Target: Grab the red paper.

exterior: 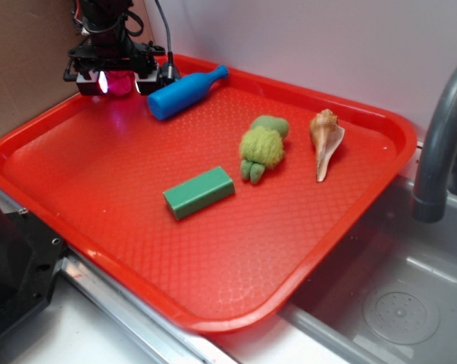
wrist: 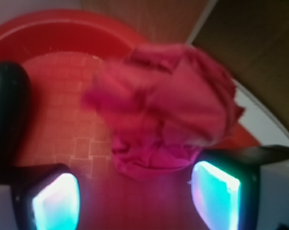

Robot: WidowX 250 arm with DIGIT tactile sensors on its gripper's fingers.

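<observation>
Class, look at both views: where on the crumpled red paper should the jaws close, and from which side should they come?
Grip the red paper across its bulging middle, coming straight down from above. It is a soft, wrinkled, roughly round ball with no handle or edge, so squeezing its widest folds likely holds best. The gripper already sits over it at the tray's far corner, a lit finger on either side.

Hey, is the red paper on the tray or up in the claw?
On the tray. The red paper sits between the claw's lit fingers, with the tray floor visible beneath in the wrist view.
</observation>
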